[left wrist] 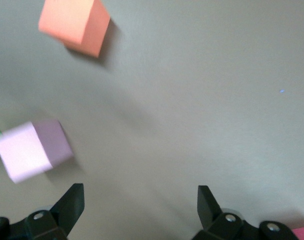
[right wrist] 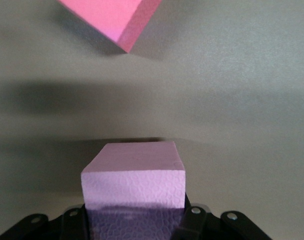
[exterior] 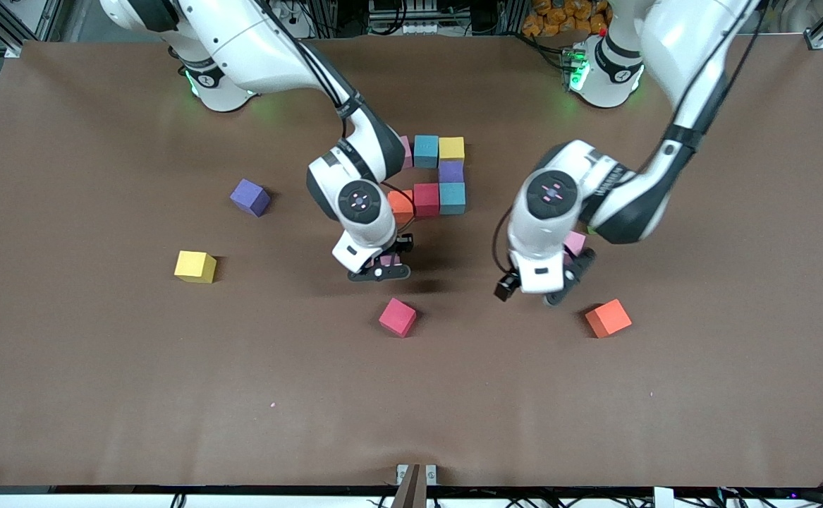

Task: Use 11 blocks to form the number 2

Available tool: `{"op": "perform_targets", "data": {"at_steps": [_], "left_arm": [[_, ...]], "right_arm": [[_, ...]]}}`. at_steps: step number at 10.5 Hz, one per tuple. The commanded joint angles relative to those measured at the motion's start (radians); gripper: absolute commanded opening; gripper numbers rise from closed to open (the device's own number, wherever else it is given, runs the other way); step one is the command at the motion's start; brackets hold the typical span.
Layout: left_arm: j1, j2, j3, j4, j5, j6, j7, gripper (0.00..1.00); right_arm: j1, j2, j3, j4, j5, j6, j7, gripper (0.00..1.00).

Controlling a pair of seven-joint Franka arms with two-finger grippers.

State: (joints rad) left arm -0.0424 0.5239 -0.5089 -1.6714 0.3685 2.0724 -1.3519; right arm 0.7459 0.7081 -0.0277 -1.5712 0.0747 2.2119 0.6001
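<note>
Loose magenta cube point(exterior: 398, 317), right end effector point(exterior: 381, 269) gripping pink cube point(right wrist: 134, 181) — aloft

My front camera looks down from high across the brown table point(exterior: 101, 395), facing both arm bases. Each wrist camera stares close at the tabletop; the left wrist and front views share the orange foam cube point(left wrist: 74, 25) point(exterior: 608, 318).

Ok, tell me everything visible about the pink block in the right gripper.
The pink block is a small pale pink cube of matte foam with a pebbled texture on its faces and sharp, undented edges. The right gripper is shut on it, one finger on each of two facing sides, holding it level over bare table, just nearer the front camera than the orange block of the cluster. The front view shows only a sliver of it. A deeper pink block lies on the table nearby, untouched.
</note>
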Motion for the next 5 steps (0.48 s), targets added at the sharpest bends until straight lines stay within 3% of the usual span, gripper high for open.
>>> {"op": "perform_targets", "data": {"at_steps": [1, 5], "left_arm": [[0.105, -0.039, -0.051, -0.014, -0.031, -0.08, 0.408, 1.0], [0.15, -0.033, -0.054, -0.071, -0.031, -0.101, 0.776, 1.0]], "right_arm": [[0.059, -0.024, -0.017, -0.026, -0.061, -0.006, 0.096, 0.47], [0.067, -0.07, -0.012, -0.104, -0.049, 0.044, 0.118, 0.47]]}}
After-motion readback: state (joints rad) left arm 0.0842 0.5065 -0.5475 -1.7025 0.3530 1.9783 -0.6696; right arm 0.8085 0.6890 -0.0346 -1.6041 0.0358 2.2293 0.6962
